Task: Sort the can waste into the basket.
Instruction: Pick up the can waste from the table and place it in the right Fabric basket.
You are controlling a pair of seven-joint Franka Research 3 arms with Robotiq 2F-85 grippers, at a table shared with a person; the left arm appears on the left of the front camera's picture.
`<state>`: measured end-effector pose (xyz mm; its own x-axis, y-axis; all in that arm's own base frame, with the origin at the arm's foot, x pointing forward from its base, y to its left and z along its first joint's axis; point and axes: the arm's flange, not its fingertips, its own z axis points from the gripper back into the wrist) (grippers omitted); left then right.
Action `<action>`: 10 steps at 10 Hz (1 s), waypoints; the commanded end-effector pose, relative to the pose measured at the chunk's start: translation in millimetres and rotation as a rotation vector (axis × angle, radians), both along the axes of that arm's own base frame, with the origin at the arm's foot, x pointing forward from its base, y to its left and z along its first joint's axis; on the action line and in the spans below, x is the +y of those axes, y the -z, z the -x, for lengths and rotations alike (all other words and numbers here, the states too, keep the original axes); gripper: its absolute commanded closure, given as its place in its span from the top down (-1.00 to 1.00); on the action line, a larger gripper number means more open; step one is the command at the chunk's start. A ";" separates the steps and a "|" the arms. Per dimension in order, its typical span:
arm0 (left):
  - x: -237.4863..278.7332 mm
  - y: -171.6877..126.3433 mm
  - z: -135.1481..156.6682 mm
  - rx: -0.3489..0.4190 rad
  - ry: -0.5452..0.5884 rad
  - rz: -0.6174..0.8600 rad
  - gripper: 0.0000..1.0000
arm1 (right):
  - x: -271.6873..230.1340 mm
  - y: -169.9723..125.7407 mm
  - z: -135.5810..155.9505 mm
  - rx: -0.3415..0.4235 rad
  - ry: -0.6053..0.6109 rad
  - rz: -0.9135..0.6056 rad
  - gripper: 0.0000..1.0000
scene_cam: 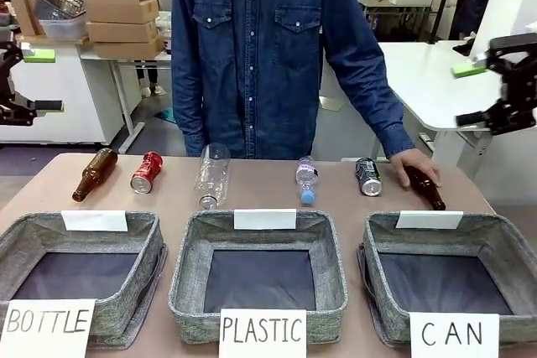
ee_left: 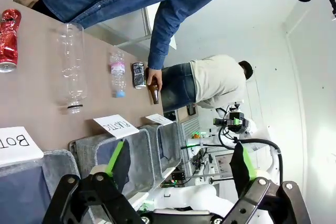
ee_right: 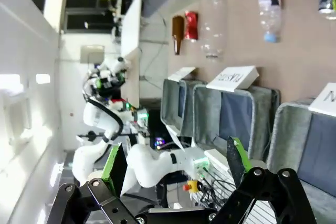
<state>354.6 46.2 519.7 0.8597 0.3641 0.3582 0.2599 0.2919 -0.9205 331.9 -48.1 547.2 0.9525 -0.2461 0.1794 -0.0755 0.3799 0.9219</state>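
The shiny red can [scene_cam: 147,172] lies on its side at the table's far left, between a brown bottle and a big clear bottle. Farther right lies the black can [scene_cam: 367,176], just left of the person's hand [scene_cam: 415,163], which rests on a second brown bottle [scene_cam: 428,190]. The grey CAN basket [scene_cam: 482,236] stands at the near right. My left gripper [scene_cam: 29,81] hangs open, high off the table's left end. My right gripper [scene_cam: 474,94] is open too, high at the right. The left wrist view shows the red can [ee_left: 9,40] and the black can [ee_left: 138,74] far beyond my open left gripper [ee_left: 180,161]. My right gripper [ee_right: 176,161] holds nothing.
A brown bottle [scene_cam: 94,174], a large clear bottle [scene_cam: 212,175] and a small capped bottle [scene_cam: 306,179] lie in the same far row. The BOTTLE basket [scene_cam: 25,232] and the PLASTIC basket [scene_cam: 189,274] stand left of the CAN basket. The person stands at the far edge.
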 end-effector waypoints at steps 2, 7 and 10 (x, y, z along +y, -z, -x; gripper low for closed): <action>-1.5 0.7 1.8 -0.009 0.028 -0.071 1.00 | -44.8 1.2 50.3 -0.002 0.061 0.024 1.00; -1.5 0.7 1.8 -0.009 0.028 -0.071 1.00 | -45.1 12.5 48.2 0.029 0.092 0.027 1.00; -1.5 0.7 1.8 -0.009 0.028 -0.071 1.00 | -41.7 11.2 42.1 0.044 0.108 0.056 1.00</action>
<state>349.7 45.5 519.0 0.8748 0.3177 0.3658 0.2453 0.3607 -0.8998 283.5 -92.7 531.8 0.9333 -0.3167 0.1692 -0.0215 0.4210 0.9068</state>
